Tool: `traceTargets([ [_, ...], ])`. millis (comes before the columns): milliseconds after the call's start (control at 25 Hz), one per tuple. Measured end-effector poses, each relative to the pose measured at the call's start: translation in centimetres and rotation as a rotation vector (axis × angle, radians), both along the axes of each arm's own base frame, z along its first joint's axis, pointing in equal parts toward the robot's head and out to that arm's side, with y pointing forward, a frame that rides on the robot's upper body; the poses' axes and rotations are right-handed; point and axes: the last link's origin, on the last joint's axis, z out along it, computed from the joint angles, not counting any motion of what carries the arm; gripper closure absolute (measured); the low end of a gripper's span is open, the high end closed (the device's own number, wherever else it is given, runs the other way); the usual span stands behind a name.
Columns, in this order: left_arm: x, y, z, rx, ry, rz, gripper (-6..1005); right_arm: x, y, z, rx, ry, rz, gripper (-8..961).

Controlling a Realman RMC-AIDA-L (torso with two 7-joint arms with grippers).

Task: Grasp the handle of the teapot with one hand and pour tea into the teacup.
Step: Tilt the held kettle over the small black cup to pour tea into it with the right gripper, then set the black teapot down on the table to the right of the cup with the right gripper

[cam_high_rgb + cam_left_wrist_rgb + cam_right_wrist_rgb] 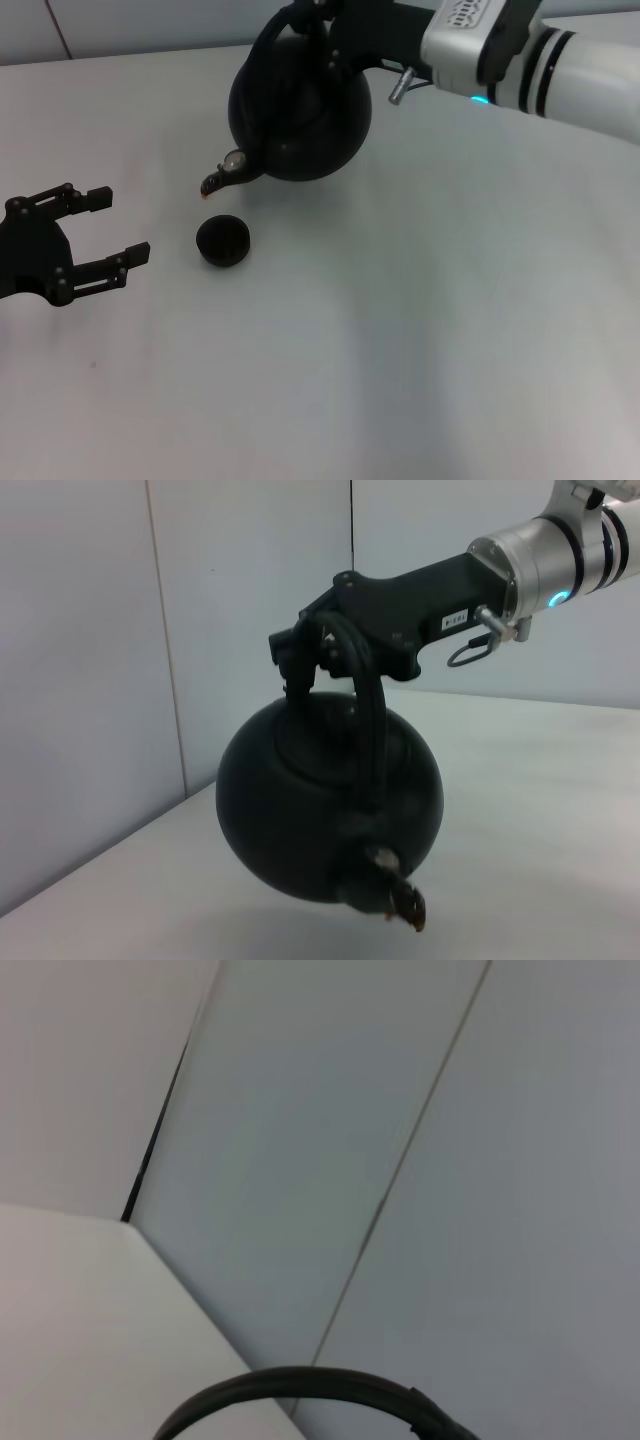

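The round black teapot (300,110) hangs in the air, tilted with its spout (222,180) pointing down toward the teacup (222,241). My right gripper (305,20) is shut on the arched handle (365,695) at its top. The left wrist view shows the same teapot (325,810) lifted off the table, spout (395,890) low and nearest the camera. The small dark teacup stands on the table just below and in front of the spout. A curve of the handle (310,1390) shows in the right wrist view. My left gripper (100,225) rests open at the table's left, apart from the cup.
The white table (400,350) stretches wide in front and to the right of the cup. Pale wall panels (150,630) rise behind the table's far edge. The right arm (540,60) reaches in from the upper right.
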Motion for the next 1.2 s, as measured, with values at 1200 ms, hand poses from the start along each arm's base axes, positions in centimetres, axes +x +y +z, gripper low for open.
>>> traceTargets([
  [1200, 0.3, 0.3, 0.0, 0.004, 0.0, -0.01, 211, 3.5, -0.6, 1.1, -0.001, 0.271, -0.217, 866],
])
